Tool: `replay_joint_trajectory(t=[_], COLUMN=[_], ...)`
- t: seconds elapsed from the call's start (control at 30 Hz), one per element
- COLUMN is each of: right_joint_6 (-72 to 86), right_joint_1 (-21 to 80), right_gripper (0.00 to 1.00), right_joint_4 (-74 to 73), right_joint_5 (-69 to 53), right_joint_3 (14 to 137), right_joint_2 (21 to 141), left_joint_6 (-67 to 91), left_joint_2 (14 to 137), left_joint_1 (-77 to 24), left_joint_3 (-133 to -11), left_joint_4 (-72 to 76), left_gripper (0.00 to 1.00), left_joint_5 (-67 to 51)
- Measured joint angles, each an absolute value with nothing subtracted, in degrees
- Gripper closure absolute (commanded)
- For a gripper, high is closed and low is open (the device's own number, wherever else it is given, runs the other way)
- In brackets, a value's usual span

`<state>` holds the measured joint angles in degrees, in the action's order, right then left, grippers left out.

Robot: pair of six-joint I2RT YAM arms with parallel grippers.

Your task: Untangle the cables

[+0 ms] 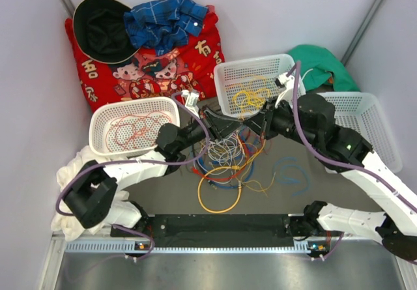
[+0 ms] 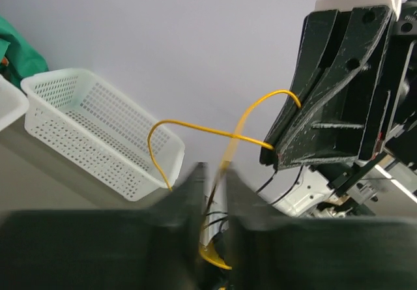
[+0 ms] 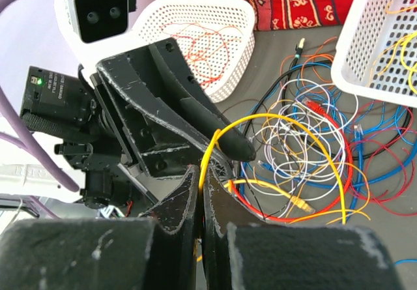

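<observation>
The cables (image 1: 225, 156) lie in a loose tangle at the middle of the tabletop (image 1: 166, 189): white, blue, red, orange and yellow strands crossing each other. 1 yellow loop (image 1: 218, 199) spreads out toward the near edge, and a blue strand (image 1: 290, 173) lies apart on the right.

Both arms meet high above the tangle. The right claw (image 3: 201, 179) is pressed together on a yellow cable (image 3: 260, 115), which rises from its tips, arches over the pile and drops back into it. The same cable runs to the left claw (image 2: 212, 179). There it passes through a narrow gap between the fingers (image 2: 189, 192), which are blurred in the left wrist view, so I cannot tell whether they clamp it or only flank it.

3 white baskets stand toward the far edge:
- The left basket (image 1: 98, 124) holds red and orange wires.
- The middle basket (image 1: 218, 81) holds yellow wires.
- The right basket (image 1: 365, 117) sits by the right edge.

A red printed cloth (image 1: 195, 62) lies in the far left corner.
</observation>
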<state>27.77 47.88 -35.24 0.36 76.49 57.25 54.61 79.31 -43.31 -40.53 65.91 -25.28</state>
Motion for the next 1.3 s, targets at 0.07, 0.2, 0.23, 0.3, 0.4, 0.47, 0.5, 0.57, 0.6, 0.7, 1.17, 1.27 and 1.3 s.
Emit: replay_joint_trajectory(t=[0.07, 0.2, 0.23, 0.3, 0.4, 0.47, 0.5, 0.57, 0.6, 0.7, 1.17, 1.27, 1.3], right_joint_6=[27.8, 27.9, 28.0, 27.8, 27.2, 27.0, 26.8, 26.5, 26.3, 25.4, 19.4, 17.9, 17.5], right_joint_1=[47.9, 47.9, 47.9, 47.9, 47.9, 47.9, 47.9, 47.9, 47.9, 47.9, 47.9, 47.9, 47.9], right_gripper=[1.0, 0.71, 0.57, 0.31, 0.21, 0.2, 0.2, 0.2, 0.2, 0.22, 0.25, 0.26, 0.26], right_joint_4=[-35.3, -35.3, -35.3, -35.4, -36.3, -36.8, -37.1, -37.7, -37.8, -37.7, -27.1, -22.4, -21.1], right_joint_5=[0.4, 0.8, 1.1, 1.7, 2.8, 3.6, 4.0, 4.9, 5.3, 6.4, 9.2, 11.9, 12.6], right_joint_3=[76.5, 76.4, 76.2, 75.4, 74.5, 73.9, 73.5, 72.4, 72.0, 70.5, 61.4, 59.1, 58.5], right_joint_2=[57.0, 56.0, 55.5, 54.3, 52.8, 52.0, 51.4, 50.4, 49.8, 48.7, 52.7, 54.7, 55.2], left_joint_6=[54.9, 53.7, 53.1, 50.9, 47.1, 43.4, 41.6, 38.7, 37.6, 34.6, 31.6, 31.6, 31.6], left_joint_2=[79.3, 78.1, 77.1, 73.8, 68.3, 65.3, 64.1, 62.4, 61.8, 61.1, 65.4, 65.4, 65.4], left_joint_1=[-43.4, -43.4, -43.4, -43.5, -43.5, -43.5, -43.5, -43.5, -43.5, -43.5, -43.5, -43.5, -43.5], left_joint_3=[-40.5, -40.5, -40.5, -40.6, -42.8, -47.1, -49.4, -53.4, -54.9, -59.8, -71.1, -71.4, -71.4], left_joint_4=[66.1, 64.6, 63.0, 57.9, 47.3, 38.7, 35.6, 30.4, 28.5, 23.0, 12.0, 11.8, 11.8], left_gripper=[1.0, 1.0, 1.0, 1.0, 1.0, 1.0, 1.0, 1.0, 1.0, 1.0, 1.0, 1.0, 1.0], left_joint_5=[-25.6, -25.5, -25.2, -23.5, -20.4, -17.7, -16.5, -14.1, -13.4, -11.7, -11.1, -11.3, -11.3])
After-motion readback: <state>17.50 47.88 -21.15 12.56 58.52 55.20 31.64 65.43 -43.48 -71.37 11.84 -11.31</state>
